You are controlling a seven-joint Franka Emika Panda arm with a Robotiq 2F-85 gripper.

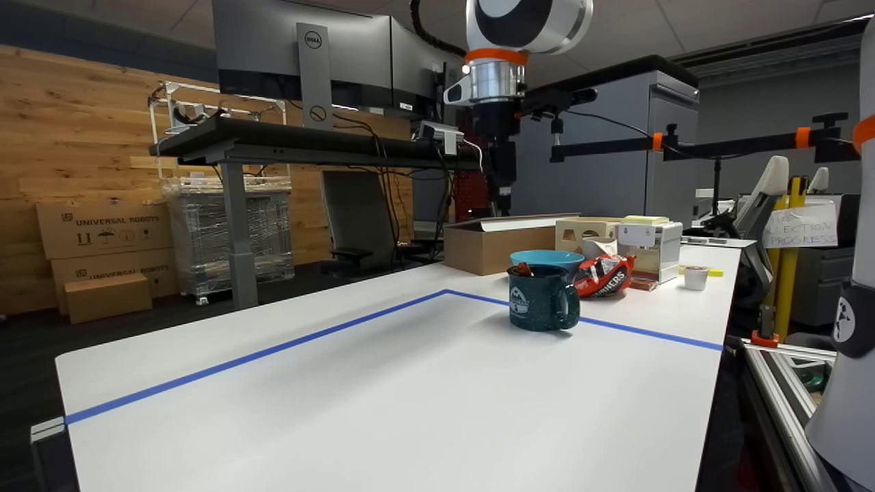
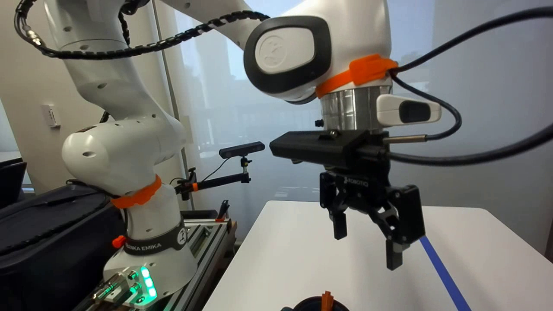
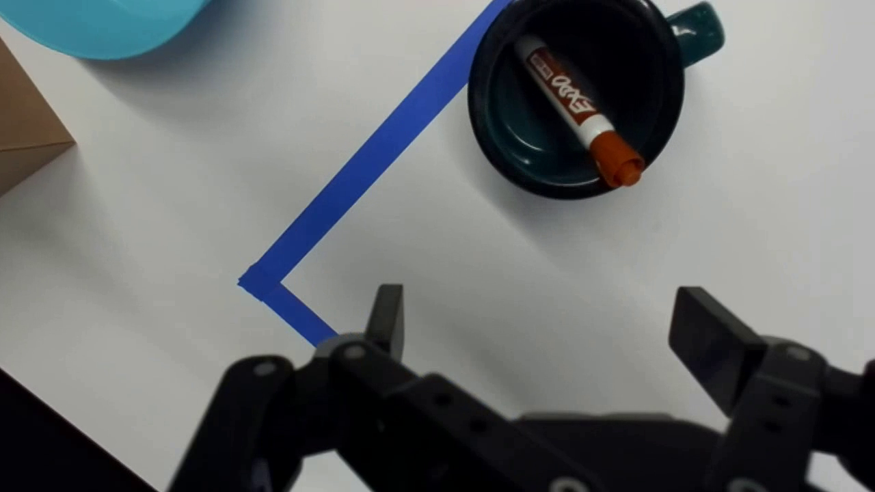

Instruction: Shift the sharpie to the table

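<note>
The sharpie (image 3: 557,87) is a marker with a white and dark red barrel and an orange-red cap. It leans inside the teal mug (image 1: 530,311), its cap at the rim in the wrist view. Its end also shows above the mug in both exterior views (image 1: 523,269) (image 2: 327,301). The mug stands upright on the white table (image 1: 342,396), beside the blue tape (image 3: 369,164). My gripper (image 3: 540,314) is open with nothing between its fingers. It hangs above the table, apart from the mug, and also shows in an exterior view (image 2: 367,242).
A light blue bowl (image 1: 547,258), a red snack bag (image 1: 605,277) and a cardboard box (image 1: 495,247) stand behind the mug. A small white cup (image 1: 696,277) and a white box (image 1: 649,249) stand to their right. The table's edge (image 3: 75,430) shows at the wrist view's lower left.
</note>
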